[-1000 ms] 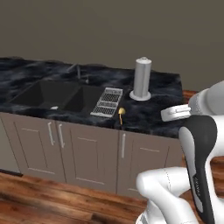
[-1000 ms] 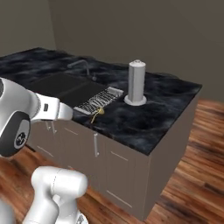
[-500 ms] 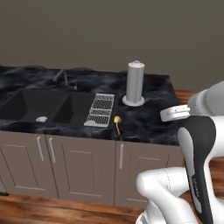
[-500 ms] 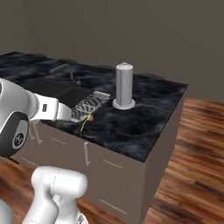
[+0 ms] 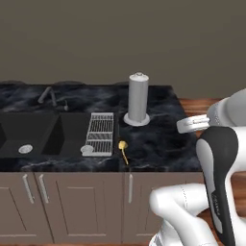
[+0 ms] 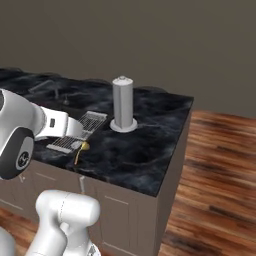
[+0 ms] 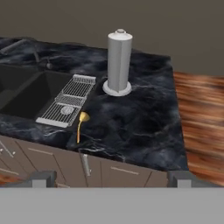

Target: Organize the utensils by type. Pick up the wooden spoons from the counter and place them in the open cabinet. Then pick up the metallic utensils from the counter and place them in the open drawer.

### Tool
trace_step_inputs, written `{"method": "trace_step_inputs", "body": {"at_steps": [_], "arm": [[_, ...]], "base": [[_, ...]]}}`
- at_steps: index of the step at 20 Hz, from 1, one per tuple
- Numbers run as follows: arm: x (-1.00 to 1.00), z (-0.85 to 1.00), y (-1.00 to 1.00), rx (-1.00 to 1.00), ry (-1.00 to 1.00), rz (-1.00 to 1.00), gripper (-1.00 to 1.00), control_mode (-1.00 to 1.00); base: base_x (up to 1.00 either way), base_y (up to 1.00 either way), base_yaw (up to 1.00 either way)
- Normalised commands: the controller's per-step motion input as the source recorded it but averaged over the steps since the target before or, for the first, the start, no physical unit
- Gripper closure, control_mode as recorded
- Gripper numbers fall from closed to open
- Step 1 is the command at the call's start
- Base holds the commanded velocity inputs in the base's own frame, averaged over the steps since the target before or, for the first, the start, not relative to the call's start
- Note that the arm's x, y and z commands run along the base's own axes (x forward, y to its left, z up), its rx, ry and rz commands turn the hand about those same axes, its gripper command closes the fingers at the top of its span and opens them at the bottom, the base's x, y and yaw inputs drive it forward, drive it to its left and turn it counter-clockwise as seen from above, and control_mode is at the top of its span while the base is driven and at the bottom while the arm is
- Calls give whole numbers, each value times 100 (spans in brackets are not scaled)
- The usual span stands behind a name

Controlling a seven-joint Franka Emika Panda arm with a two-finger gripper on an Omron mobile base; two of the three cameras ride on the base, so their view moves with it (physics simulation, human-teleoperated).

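Note:
One metallic utensil (image 7: 81, 124), thin and golden with a bright yellow round head, lies on the black marbled counter (image 7: 140, 122) near its front edge, just right of a wire rack. It also appears in the left base view as a golden utensil (image 5: 123, 150) and in the right base view (image 6: 80, 152). My gripper (image 7: 111, 178) is open and empty, hanging back from the counter and looking down at it, well short of the utensil. The wooden spoons, the open cabinet and the open drawer are out of view.
A tall grey cylinder on a round base (image 5: 138, 98) stands behind the utensil. Through the wire rack (image 5: 101, 132) shows a small round grey sink drain. A black sink (image 5: 29, 132) with a tap lies left. Closed doors (image 5: 86, 202) run below; wood floor lies right.
The whole picture has shifted: the base has moved, so the counter now faces the cameras more squarely. The utensil lies where it was beside the rack. The gripper stays open.

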Motion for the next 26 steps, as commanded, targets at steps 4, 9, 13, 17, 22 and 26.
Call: {"method": "trace_step_inputs", "body": {"at_steps": [4,9,13,17,22,26], "arm": [[0,0,0,0,0,0,-100,100],[0,0,0,0,0,0,-100,100],[0,0,0,0,0,0,-100,100],[0,0,0,0,0,0,-100,100],[0,0,0,0,0,0,-100,100],[0,0,0,0,0,0,-100,100]], "base": [[45,29,-23],[48,21,-24],[44,15,-22],[17,13,-17],[2,11,-5],[-1,0,0]]}}
